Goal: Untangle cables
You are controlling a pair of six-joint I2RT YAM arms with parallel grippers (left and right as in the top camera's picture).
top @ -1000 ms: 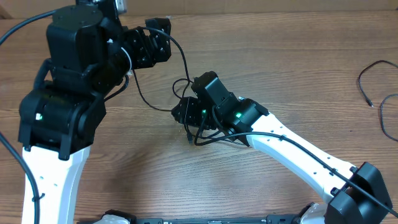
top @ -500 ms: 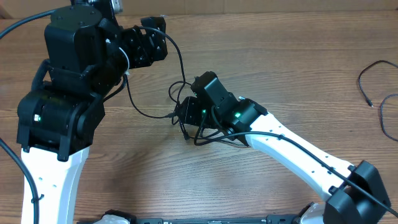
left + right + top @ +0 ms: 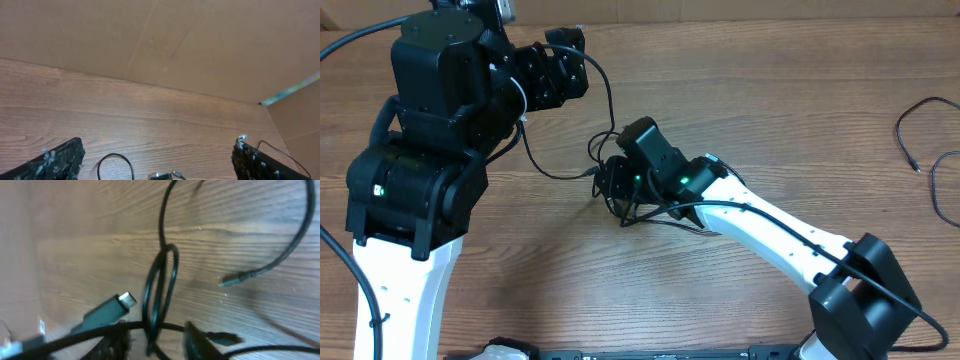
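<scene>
The cables (image 3: 620, 200) hang in a small black tangle above the table's middle, with one strand (image 3: 610, 100) arcing up toward my left arm. My right gripper (image 3: 607, 182) is down on the tangle. In the right wrist view an upright cable loop (image 3: 161, 287) stands between its fingers (image 3: 200, 340), which are close on either side but still apart from it. A silvery plug (image 3: 127, 300) lies left of the loop and another plug end (image 3: 232, 281) to the right. My left gripper (image 3: 582, 62) hangs wide open above the table with nothing in it; a cable loop (image 3: 115, 165) shows below it.
Separate thin cables (image 3: 920, 125) lie at the table's right edge. A cardboard wall (image 3: 150, 40) runs along the back of the table. My left arm's bulky body (image 3: 430, 150) fills the left side.
My right gripper has shifted slightly left and its fingers have narrowed around the cable loop. The strand toward my left arm has swung left. My left gripper stays wide open.
</scene>
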